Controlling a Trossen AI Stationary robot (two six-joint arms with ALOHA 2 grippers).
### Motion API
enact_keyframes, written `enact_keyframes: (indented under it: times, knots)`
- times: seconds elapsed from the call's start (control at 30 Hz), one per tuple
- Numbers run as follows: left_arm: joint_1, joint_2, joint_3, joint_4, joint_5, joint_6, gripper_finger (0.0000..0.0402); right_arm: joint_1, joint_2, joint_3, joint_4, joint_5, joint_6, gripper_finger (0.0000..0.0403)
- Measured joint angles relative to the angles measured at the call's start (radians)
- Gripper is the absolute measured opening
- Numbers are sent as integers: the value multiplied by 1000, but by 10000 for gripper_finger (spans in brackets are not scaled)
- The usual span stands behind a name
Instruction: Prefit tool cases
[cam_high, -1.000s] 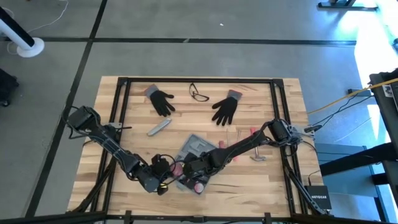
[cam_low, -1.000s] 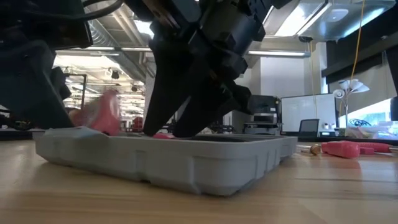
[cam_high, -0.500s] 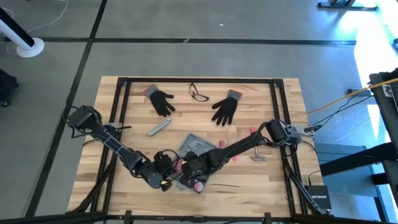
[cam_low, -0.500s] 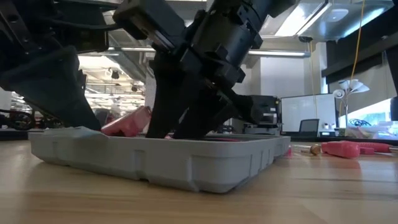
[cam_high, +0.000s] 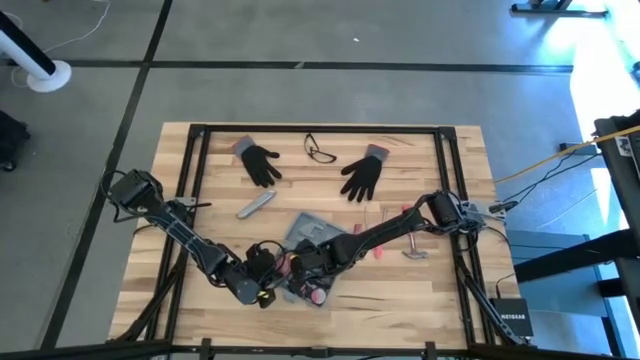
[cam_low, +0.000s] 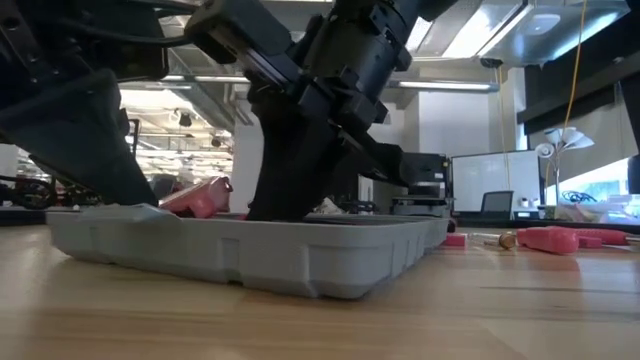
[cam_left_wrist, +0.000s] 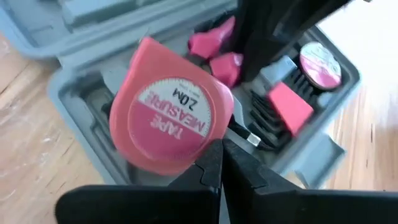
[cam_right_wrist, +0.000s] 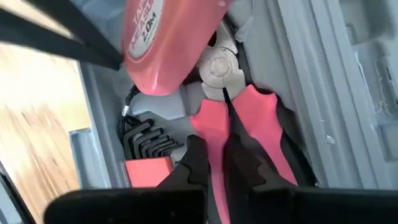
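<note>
The blue-grey tool case (cam_high: 312, 232) lies open near the table's front middle, with moulded recesses (cam_left_wrist: 93, 93). Pink-handled pliers (cam_right_wrist: 249, 124) lie in one recess, beside hex keys (cam_right_wrist: 146, 146). A pink tape measure (cam_left_wrist: 171, 118) sits tilted over the case's near left part (cam_low: 200, 195). My left gripper (cam_high: 268, 278) is shut at the tape measure's rim (cam_left_wrist: 221, 155). My right gripper (cam_high: 303, 262) reaches down into the case (cam_low: 290, 190) and is shut on a pliers handle (cam_right_wrist: 214, 146). My left gripper has its shut fingertips (cam_left_wrist: 211, 163) against the tape measure's rim (cam_left_wrist: 205, 146), slanting down from the table's left. The tape measure's own body hides what lies between them. The tape measure leans tilted over the case. My right gripper pinches one pink handle of the pliers (cam_right_wrist: 211, 127) between its two fingers (cam_right_wrist: 196, 155), close behind the pivot. The fingers come steeply from above and lie across the handle. The pliers rest in their recess in the case.
Two black gloves (cam_high: 262, 163) (cam_high: 362, 175) and glasses (cam_high: 320, 150) lie at the far side. A slim grey bar (cam_high: 255, 206) lies left of the case. Pink-handled tools (cam_high: 385, 215) (cam_low: 565, 238) lie to its right.
My right gripper has shut on the pliers handle inside the case. The tape measure at my left gripper has come down from above the case's rim and now leans lower over the case. The case has slid slightly on the table.
</note>
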Motion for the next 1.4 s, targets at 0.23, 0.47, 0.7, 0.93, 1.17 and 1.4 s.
enact_keyframes:
  times: [0.23, 0.47, 0.7, 0.93, 1.17, 1.4]
  knots:
    - [-15, -4, 1, 1, -6, 10, 0, -5, -70, 28, -28, 20, -56, 6]
    - [-40, -42, 1, -43, 14, 14, 0, -8, -143, 28, -59, 48, -114, 3]
    - [-31, -226, 1, -161, -77, 134, 0, -5, -198, 29, -144, 96, -162, 2]
    - [91, -273, 1, -182, 128, 407, 0, 21, -196, 30, -147, 108, -182, 1]
    - [215, -273, 11, -226, 341, 521, 24, 61, -195, 30, -221, 123, -181, 0]
    - [237, -264, 12, -246, 358, 667, 121, 135, -195, 30, -384, 166, -128, 0]
